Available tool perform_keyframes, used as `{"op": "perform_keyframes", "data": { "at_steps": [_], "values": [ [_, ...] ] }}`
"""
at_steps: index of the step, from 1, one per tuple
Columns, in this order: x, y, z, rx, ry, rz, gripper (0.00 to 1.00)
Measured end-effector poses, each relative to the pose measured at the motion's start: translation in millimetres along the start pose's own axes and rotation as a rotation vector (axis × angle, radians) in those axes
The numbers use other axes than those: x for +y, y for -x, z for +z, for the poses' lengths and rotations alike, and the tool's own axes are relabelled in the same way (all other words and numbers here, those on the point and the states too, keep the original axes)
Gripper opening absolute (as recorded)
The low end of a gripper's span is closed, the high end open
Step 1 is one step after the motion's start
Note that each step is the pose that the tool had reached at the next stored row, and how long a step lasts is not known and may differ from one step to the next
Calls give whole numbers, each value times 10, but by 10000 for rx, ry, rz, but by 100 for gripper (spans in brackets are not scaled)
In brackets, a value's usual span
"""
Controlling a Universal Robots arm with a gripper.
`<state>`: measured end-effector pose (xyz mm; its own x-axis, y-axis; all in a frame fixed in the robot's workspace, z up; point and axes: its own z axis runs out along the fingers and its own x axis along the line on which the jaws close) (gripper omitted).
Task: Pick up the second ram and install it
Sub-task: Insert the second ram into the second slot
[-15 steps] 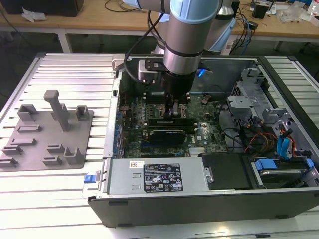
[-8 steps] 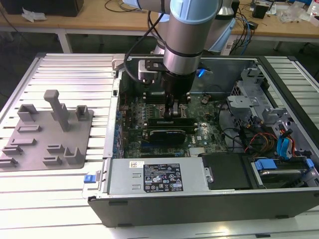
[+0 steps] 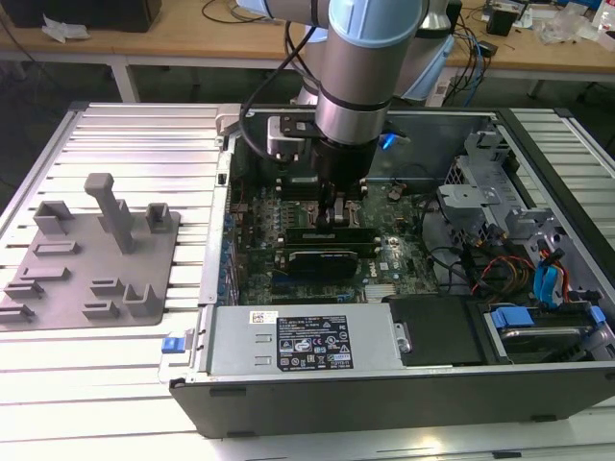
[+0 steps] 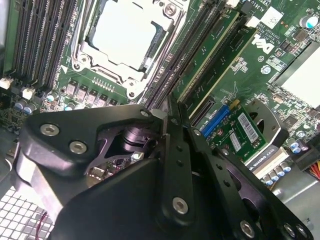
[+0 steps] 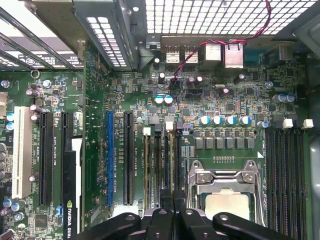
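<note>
Over slots (image 5: 157,165) beside CPU socket (image 5: 225,200) | fingers (image 5: 161,216) nearly closed | second ram (image 5: 172,165) pinched between them

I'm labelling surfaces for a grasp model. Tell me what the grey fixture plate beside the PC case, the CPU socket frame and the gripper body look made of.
Grey fixture plate: matte, uniform grey, probably moulded or printed plastic.
CPU socket frame: bright silvery sheen, evidently bare metal.
Gripper body: black, semi-matte with metal screws; anodised metal or hard plastic, which one is unclear.
</note>
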<state>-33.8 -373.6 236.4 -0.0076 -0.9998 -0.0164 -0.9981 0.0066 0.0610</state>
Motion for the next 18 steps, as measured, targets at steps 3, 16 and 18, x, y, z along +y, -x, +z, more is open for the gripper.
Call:
{"op": "perform_keyframes", "data": {
  "at_steps": [3,16,18],
  "values": [
    [-1,-1,9,4,1,0,9],
    [-6,-3,98,4,4,-1,9],
    [-6,-3,107,6,4,-1,9]
  ]
}}
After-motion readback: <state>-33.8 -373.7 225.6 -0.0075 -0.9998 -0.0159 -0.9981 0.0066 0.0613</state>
